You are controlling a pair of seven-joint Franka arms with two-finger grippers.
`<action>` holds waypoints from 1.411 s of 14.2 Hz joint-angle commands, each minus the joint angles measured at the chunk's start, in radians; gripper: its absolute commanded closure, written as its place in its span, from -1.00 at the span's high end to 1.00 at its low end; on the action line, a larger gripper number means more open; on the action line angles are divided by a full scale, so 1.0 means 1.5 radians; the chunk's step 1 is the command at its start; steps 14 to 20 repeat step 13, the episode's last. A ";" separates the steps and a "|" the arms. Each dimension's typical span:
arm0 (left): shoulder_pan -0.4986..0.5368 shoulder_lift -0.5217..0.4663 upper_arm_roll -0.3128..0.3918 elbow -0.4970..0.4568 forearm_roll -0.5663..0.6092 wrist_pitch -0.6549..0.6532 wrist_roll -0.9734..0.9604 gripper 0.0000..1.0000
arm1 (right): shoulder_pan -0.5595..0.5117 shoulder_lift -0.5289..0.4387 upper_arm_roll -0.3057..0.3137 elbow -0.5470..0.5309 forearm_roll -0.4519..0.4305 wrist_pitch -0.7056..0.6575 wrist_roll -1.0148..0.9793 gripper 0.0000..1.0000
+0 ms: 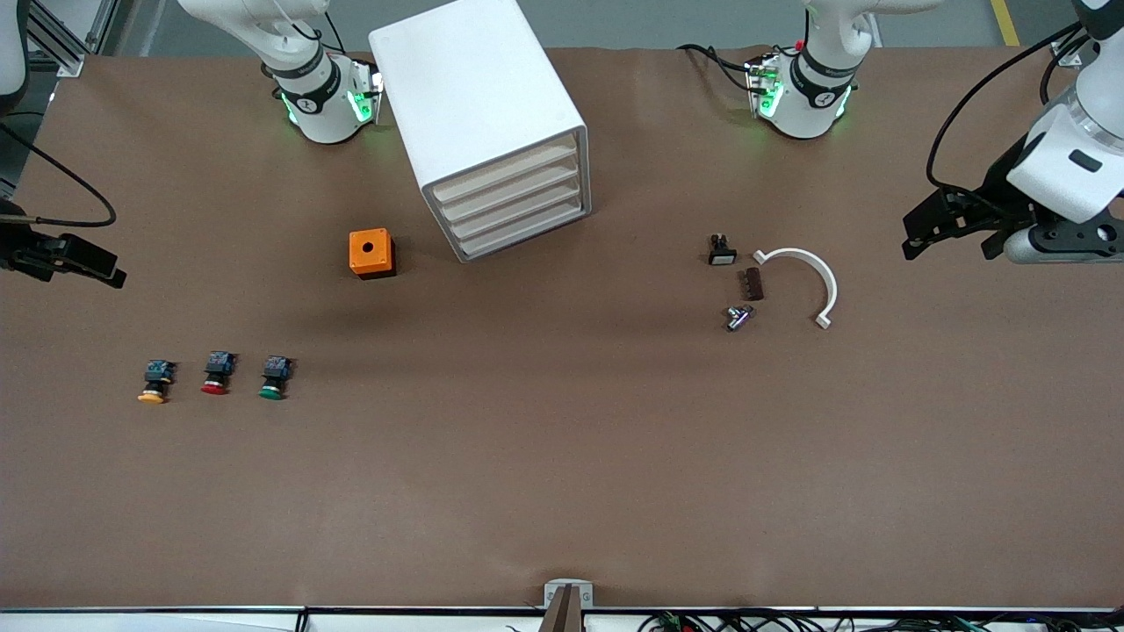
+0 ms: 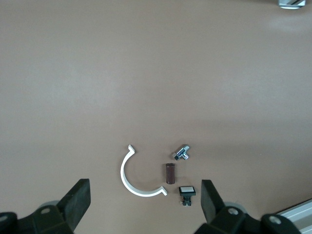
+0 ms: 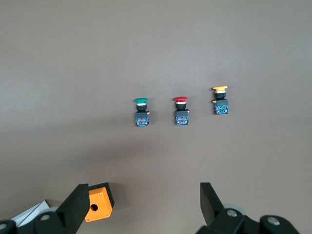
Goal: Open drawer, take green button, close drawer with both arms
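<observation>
While both arms wait at the table's ends, we find the button [image 1: 273, 378] nearest the front camera, lying on the table [image 1: 562, 491] toward the right arm's end, its green cap facing the camera, in a row with a red-capped button [image 1: 217, 373] and an orange-capped button [image 1: 154, 382]. Farther from the camera sit an orange box [image 1: 371, 253] and, toward the left arm's end, a white curved clip [image 1: 803, 279] near three small parts (too small to name). Farther still stands the white cabinet [image 1: 479, 114], its drawers [image 1: 522, 225] pushed in. The right tool [image 1: 61, 259] and left tool [image 1: 953, 226] hang above the table's ends, each with fingers spread apart, holding nothing.
</observation>
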 commanded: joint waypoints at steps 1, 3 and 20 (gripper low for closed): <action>0.013 0.005 0.009 0.011 -0.011 -0.023 -0.018 1.00 | -0.003 -0.021 0.004 -0.023 0.000 0.014 -0.002 1.00; 0.021 0.004 0.007 0.010 -0.011 -0.023 -0.012 1.00 | -0.009 -0.034 0.005 -0.023 0.000 0.017 -0.003 1.00; 0.035 0.002 -0.001 0.015 -0.002 -0.019 0.031 1.00 | -0.009 -0.032 0.007 0.035 -0.003 -0.001 -0.002 1.00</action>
